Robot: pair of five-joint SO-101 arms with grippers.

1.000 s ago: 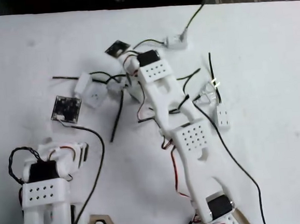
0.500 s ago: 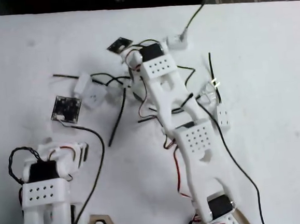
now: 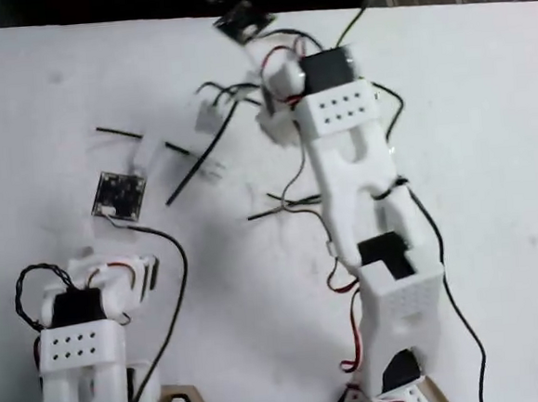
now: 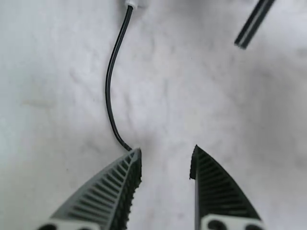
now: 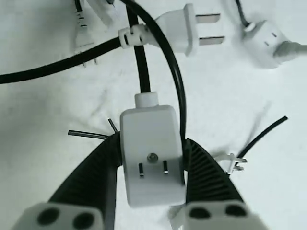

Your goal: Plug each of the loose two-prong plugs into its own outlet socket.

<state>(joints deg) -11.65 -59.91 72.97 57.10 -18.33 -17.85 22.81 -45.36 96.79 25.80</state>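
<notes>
Right gripper [image 5: 152, 143] clamps smooth boxy white socket [image 5: 146, 127], two slots showing | flat-pronged plug [image 5: 180, 31] near | left gripper [image 4: 165, 163] ribbed, parted, thin black cable [image 4: 109, 86] at one tip

Outlet socket [image 5: 152, 158]: white; cord [image 5: 141, 69] black. Two-prong plug [image 5: 175, 31]: white, metallic prongs. Left gripper [image 4: 165, 158]: dark grey, ribbed. Right arm [image 3: 345, 158]: white, dot-perforated. Table [image 3: 485, 100]: white.

white outlet socket [image 5: 152, 167] slots-up in the right gripper [image 5: 150, 143], white two-prong plug [image 5: 177, 31] flat nearby
</notes>
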